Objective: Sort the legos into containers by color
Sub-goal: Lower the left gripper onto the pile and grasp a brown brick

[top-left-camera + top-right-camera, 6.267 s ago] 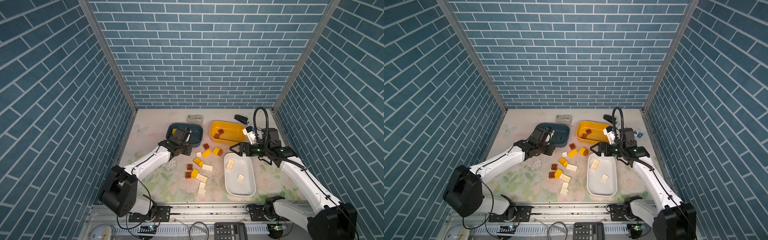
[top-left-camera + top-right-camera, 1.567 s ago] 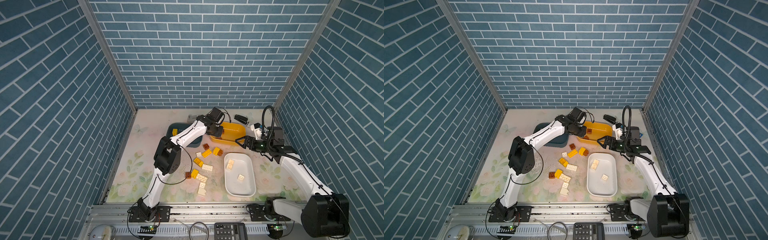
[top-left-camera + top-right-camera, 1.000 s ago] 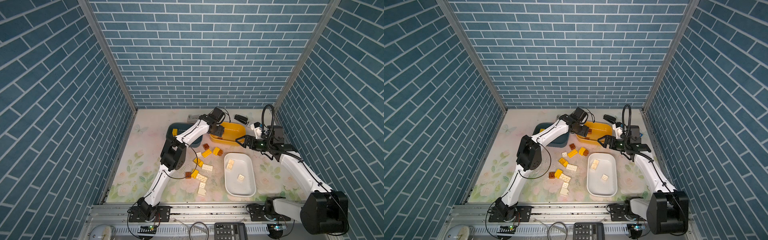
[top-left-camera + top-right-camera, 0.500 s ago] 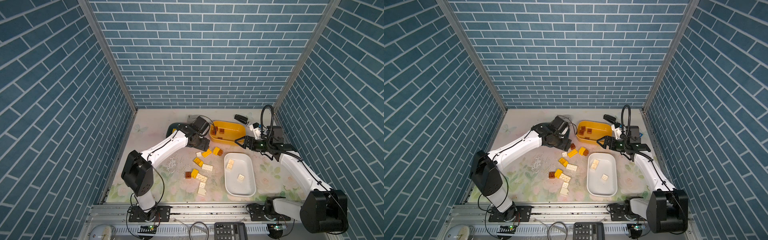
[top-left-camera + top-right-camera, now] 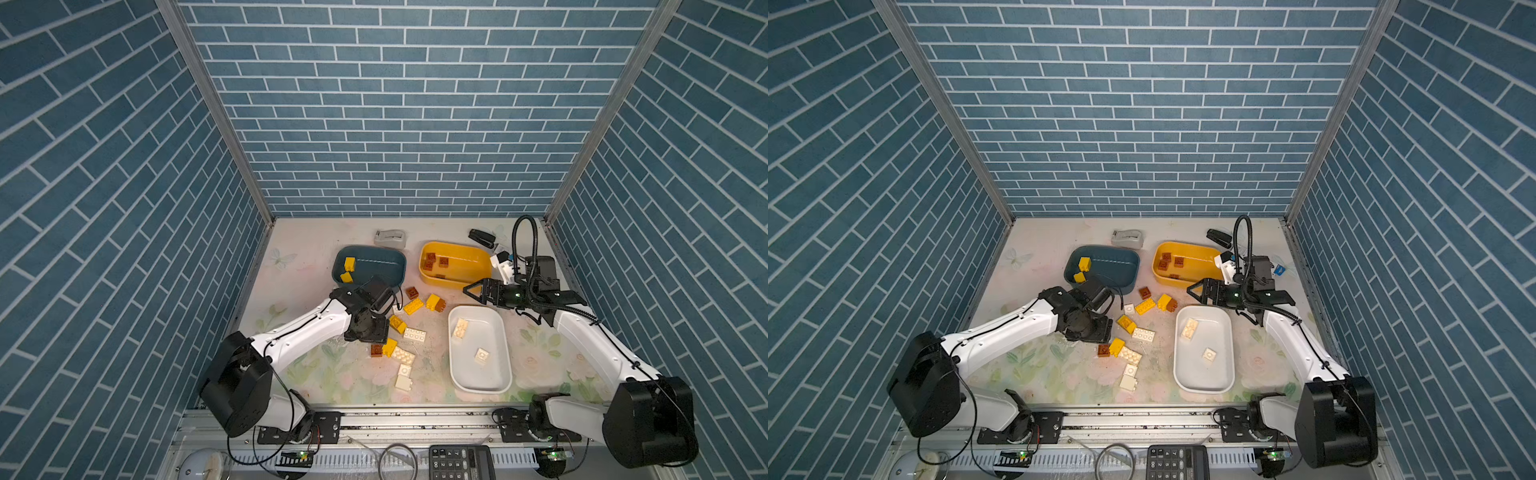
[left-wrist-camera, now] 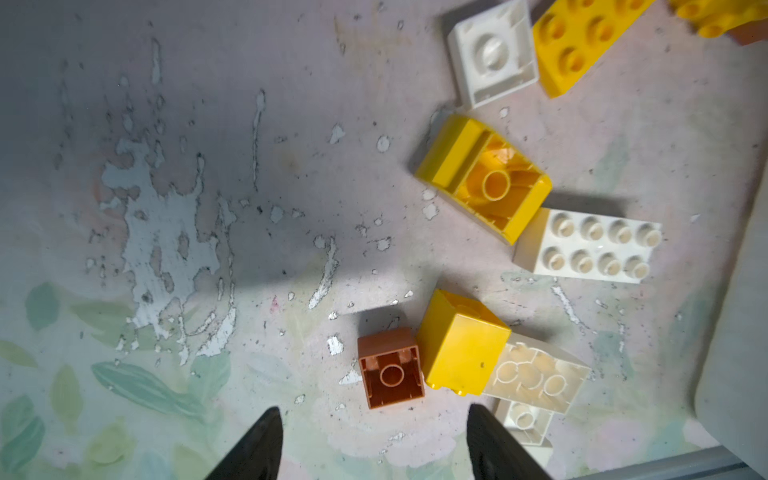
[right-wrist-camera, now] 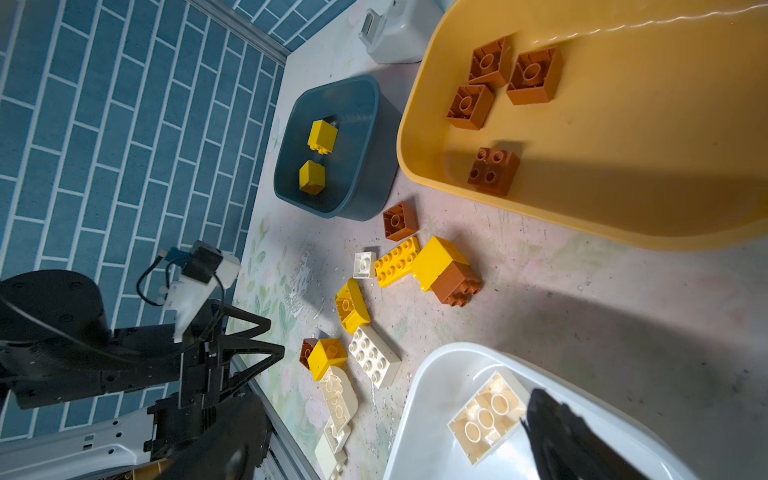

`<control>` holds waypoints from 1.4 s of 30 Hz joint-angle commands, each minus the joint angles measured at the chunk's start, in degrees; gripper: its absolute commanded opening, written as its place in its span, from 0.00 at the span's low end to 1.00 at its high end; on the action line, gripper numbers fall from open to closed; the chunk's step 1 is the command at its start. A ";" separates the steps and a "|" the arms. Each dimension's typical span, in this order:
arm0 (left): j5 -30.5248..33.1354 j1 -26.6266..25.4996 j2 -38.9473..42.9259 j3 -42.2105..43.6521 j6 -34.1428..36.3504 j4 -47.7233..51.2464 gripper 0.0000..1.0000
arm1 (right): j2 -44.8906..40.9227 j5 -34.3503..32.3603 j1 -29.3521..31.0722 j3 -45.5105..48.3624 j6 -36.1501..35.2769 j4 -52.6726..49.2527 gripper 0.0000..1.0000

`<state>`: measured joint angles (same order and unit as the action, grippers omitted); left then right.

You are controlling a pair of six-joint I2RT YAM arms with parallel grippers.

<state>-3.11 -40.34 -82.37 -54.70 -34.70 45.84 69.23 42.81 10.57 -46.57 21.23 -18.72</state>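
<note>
Left pincer (image 6: 372,417) points down over mid-tabletop, jaws apart and empty, my arm stretched out from the near edge. A brown lego (image 6: 391,368) lies just before it. Right pincer (image 5: 473,297) gapes wide, held level between the yellow tub (image 5: 461,270) and the white tub (image 5: 478,374).

Low in the frame the left gripper (image 6: 376,446) stands with jaws apart — just beyond its tips a brown brick (image 6: 390,368), hollow side up, touches a yellow brick (image 6: 461,343).
</note>
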 commanded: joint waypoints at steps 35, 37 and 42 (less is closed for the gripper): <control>-0.88 -0.03 -8.28 3.25 -6.66 -7.54 0.63 | -2.39 1.14 1.12 3.92 1.22 -0.38 0.98; -0.88 -0.65 -7.71 3.53 -7.06 -7.35 0.63 | -2.52 1.23 1.10 3.94 1.11 -0.60 0.98; -0.99 -1.61 -7.54 4.51 -7.27 -6.96 0.63 | -2.43 1.45 1.14 3.94 0.91 -0.82 0.98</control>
<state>-3.99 -41.32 -90.61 -51.11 -41.52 37.78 67.90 42.96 11.53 -43.11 22.24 -18.68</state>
